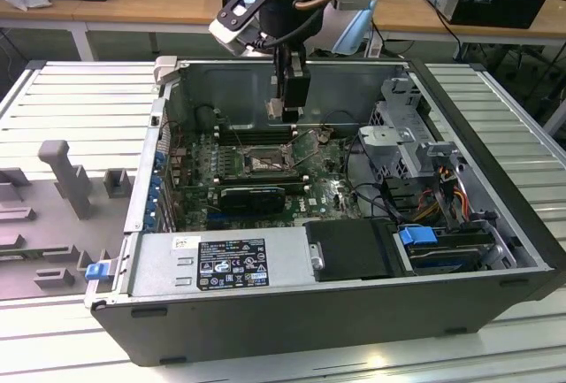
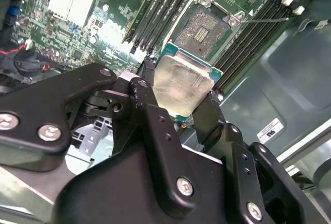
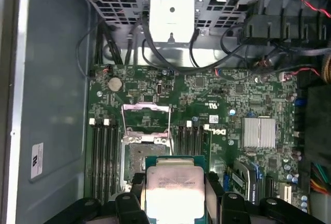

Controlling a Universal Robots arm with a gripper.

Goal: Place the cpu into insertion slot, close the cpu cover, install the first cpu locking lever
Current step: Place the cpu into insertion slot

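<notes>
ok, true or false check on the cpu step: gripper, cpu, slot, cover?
1. The gripper is shut on the cpu. True.
2. The cpu sits in the insertion slot. False: it is held clear of the slot, whose contacts are bare.
3. The cpu cover is closed. False: it is swung open off the slot.
4. Long memory slots run along both sides of the insertion slot. True.
</notes>
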